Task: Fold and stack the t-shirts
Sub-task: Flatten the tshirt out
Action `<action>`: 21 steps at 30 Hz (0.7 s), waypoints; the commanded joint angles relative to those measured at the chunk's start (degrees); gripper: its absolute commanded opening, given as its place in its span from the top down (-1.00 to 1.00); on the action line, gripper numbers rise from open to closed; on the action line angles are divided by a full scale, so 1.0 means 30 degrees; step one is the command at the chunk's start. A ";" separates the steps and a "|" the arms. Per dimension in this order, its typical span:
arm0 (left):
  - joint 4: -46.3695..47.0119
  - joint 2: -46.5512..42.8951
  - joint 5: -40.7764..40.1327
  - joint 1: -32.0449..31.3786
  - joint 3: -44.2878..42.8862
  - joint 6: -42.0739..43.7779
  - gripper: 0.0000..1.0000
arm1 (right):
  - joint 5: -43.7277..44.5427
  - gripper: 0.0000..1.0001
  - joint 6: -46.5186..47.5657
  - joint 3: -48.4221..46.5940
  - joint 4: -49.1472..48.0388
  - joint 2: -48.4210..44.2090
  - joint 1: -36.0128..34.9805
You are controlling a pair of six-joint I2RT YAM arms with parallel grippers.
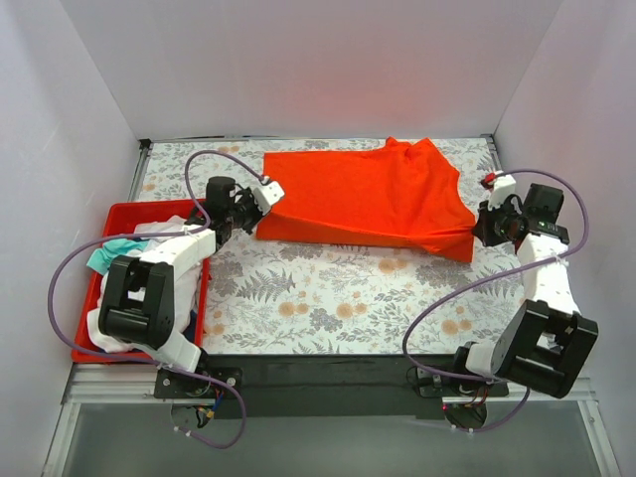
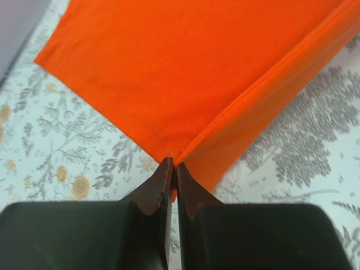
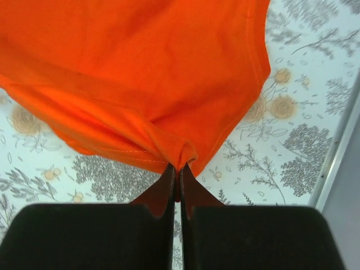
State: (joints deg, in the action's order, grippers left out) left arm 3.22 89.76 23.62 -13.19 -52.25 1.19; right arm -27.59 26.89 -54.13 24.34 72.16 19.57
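An orange-red t-shirt [image 1: 368, 194] is stretched across the far half of the table, lifted at both near corners. My left gripper [image 1: 260, 211] is shut on its left corner; the left wrist view shows the orange-red t-shirt [image 2: 185, 73] pinched at the tips of the left gripper [image 2: 173, 164]. My right gripper [image 1: 477, 231] is shut on the right corner, where the orange-red t-shirt [image 3: 140, 79] bunches at the right gripper [image 3: 178, 167]. White and teal t-shirts [image 1: 149, 243] lie crumpled in a bin at the left.
A red plastic bin [image 1: 87, 298] stands at the table's left edge under the left arm. The floral tablecloth [image 1: 328, 298] covers the table. White walls enclose the left, back and right sides. A metal rail [image 3: 337, 146] runs along the right table edge.
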 commanded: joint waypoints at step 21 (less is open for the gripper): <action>-1.2148 -0.5751 0.2989 0.0178 0.2510 0.6816 0.10 | 0.1503 -0.29 1.3803 0.0155 1.4827 0.0314 -0.0606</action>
State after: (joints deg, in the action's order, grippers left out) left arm -33.45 71.94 29.26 -12.99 -40.05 25.85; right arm -20.23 63.18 -47.07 65.93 71.48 17.87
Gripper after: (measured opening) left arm 0.441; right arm 0.647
